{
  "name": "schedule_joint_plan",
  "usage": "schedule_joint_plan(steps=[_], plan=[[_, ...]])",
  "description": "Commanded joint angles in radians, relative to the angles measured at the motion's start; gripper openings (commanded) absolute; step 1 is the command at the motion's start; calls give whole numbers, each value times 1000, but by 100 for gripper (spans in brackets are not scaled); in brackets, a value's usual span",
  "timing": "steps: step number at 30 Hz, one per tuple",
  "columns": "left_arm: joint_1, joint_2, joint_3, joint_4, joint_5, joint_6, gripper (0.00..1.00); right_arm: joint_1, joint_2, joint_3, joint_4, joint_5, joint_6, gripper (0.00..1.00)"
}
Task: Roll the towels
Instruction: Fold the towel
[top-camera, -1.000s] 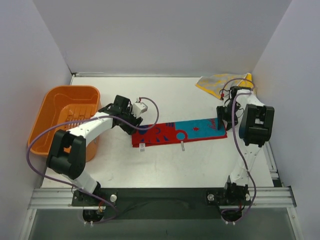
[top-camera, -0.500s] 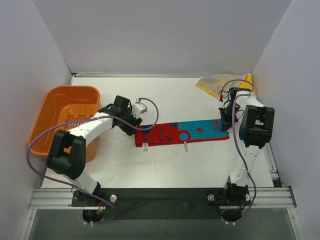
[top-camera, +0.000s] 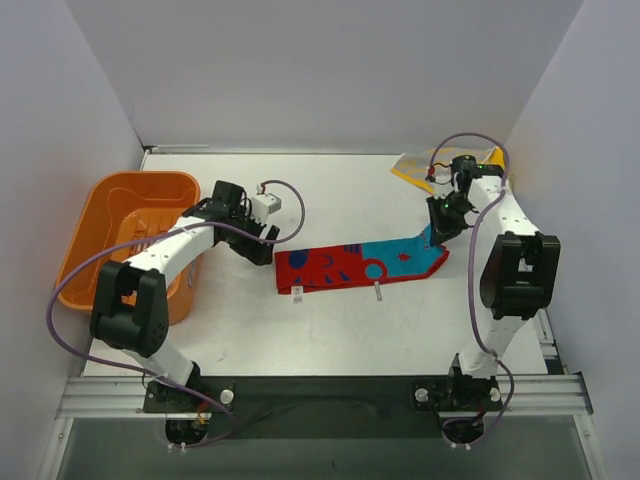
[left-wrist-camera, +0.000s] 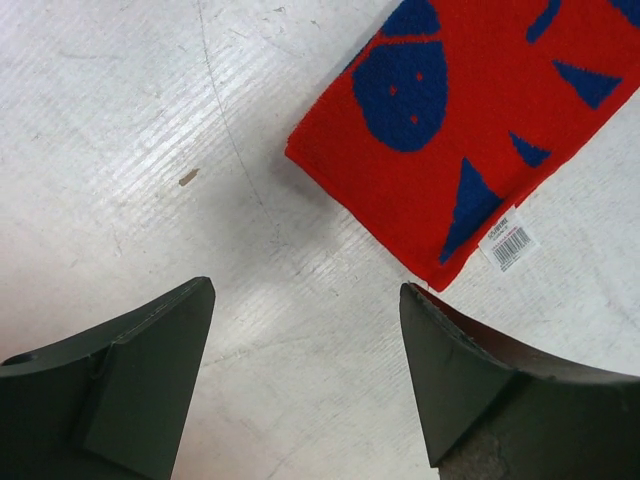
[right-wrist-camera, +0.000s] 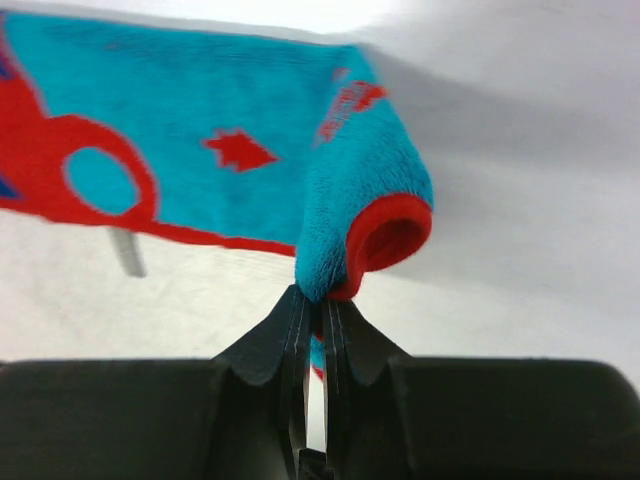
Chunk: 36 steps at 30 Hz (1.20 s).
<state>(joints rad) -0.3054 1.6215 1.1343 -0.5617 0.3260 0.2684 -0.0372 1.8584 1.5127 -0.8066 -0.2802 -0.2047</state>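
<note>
The red and turquoise towel (top-camera: 355, 266) lies folded in a long strip across the table's middle. Its turquoise end (right-wrist-camera: 350, 190) is pinched between the shut fingers of my right gripper (top-camera: 438, 226) (right-wrist-camera: 318, 303), lifted off the table and curled into a loop. My left gripper (top-camera: 262, 243) (left-wrist-camera: 305, 292) stands open just left of the red end (left-wrist-camera: 470, 110), apart from it, with bare table between the fingers. A white label (left-wrist-camera: 509, 240) sticks out at the red corner. The yellow towel (top-camera: 428, 166) lies crumpled at the far right, behind the right arm.
An orange plastic tub (top-camera: 140, 180) sits at the left edge, close to the left arm's elbow. White walls enclose the table at the back and both sides. A second small tag (top-camera: 378, 292) pokes out under the towel's near edge.
My left gripper opened, let go of the red end and barely moved. The right gripper shut on the turquoise end and raised it away from the arms, dragging the towel slightly right.
</note>
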Motion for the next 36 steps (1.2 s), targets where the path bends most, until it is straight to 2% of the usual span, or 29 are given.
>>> schedule_joint_plan(steps=[1,7,15,23,36], plan=[[25,-14,38,-33,74,-28,86,100,-47,-12,-74,-127,42,0],[45,-26,18,-53,61,-18,86,215,-15,-5,-43,-197,105,0],[48,-48,7,-78,36,-1,86,338,76,37,-8,-211,152,0],[48,-68,-19,-78,41,-14,87,384,165,101,17,-211,199,0],[48,-83,-44,-78,36,2,88,422,212,84,32,-214,205,0]])
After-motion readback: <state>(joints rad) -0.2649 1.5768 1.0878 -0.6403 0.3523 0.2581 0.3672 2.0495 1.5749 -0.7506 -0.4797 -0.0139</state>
